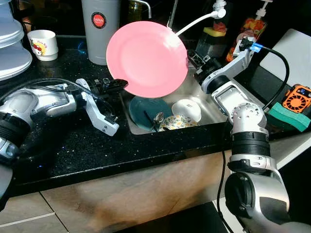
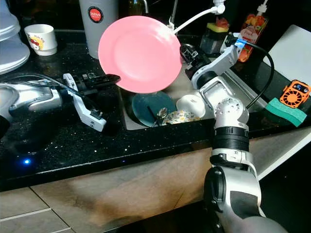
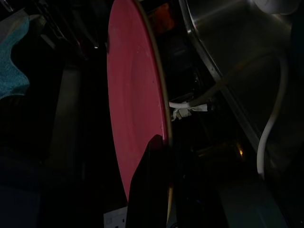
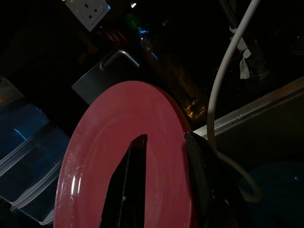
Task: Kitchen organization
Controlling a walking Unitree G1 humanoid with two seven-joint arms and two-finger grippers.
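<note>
Risk: with the plate [image 1: 146, 59] pinched at the rim by our left gripper [image 1: 118, 85] only, early release drops it onto the dishes [image 1: 170, 114] below.

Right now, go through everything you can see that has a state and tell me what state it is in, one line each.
Pink plate: lifted over the sink, tilted nearly upright, gripped at the left edge only.
Left hand: shut on the plate's lower left rim.
Right hand: open at the plate's right rim.
Sink: holds dishes, no running water visible.
Teal plate: lying in the sink.
White bowl: in the sink, tipped on its side.
White mug: upright on the counter.
</note>
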